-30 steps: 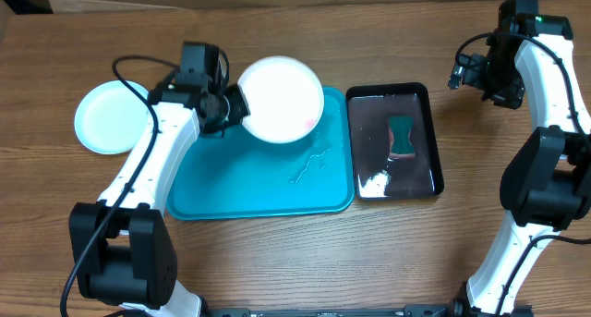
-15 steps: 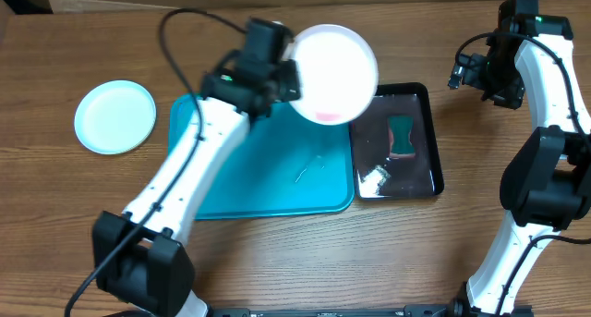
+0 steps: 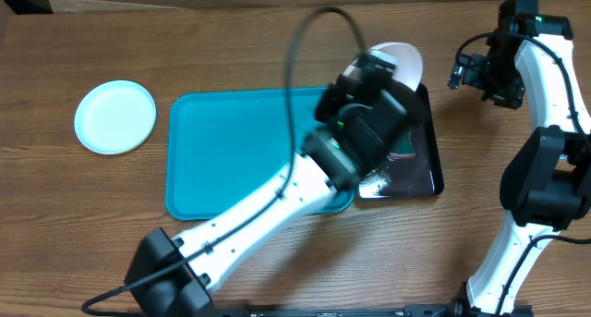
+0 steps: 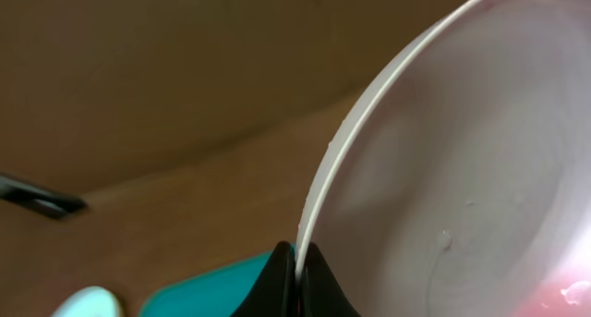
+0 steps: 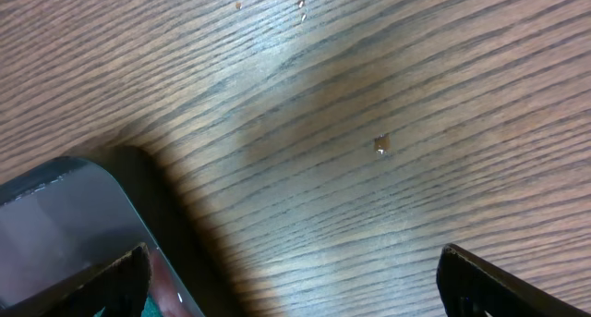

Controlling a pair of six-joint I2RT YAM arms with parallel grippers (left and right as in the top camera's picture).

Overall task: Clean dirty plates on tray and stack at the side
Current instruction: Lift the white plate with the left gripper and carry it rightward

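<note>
1. Light-blue-rimmed plate (image 3: 114,116): round, smooth plastic with a shallow raised rim. It lies flat on the wood-grain tabletop (image 3: 240,49), left of the tray and apart from it.

2. Tray (image 3: 231,151): large turquoise plastic rectangle with rounded corners and a raised rim. The white left arm crosses its right-hand part.

3. Left end effector (image 4: 297,278): closed on the white plate (image 3: 399,58). The two dark fingertips pinch the thin rim. The plate is lifted clear of the tray and held steeply tilted above the far end of the black tray (image 3: 427,174). A pink-red smear (image 4: 574,294) marks the plate's concave, matte face.

4. Black tray: smaller, glossy, rounded rectangle with a wet sheen, just beside the turquoise tray's right edge.

5. Right end effector (image 5: 294,280): jaws spread wide, gripping nothing, above bare tabletop near a corner of the black tray.
</note>
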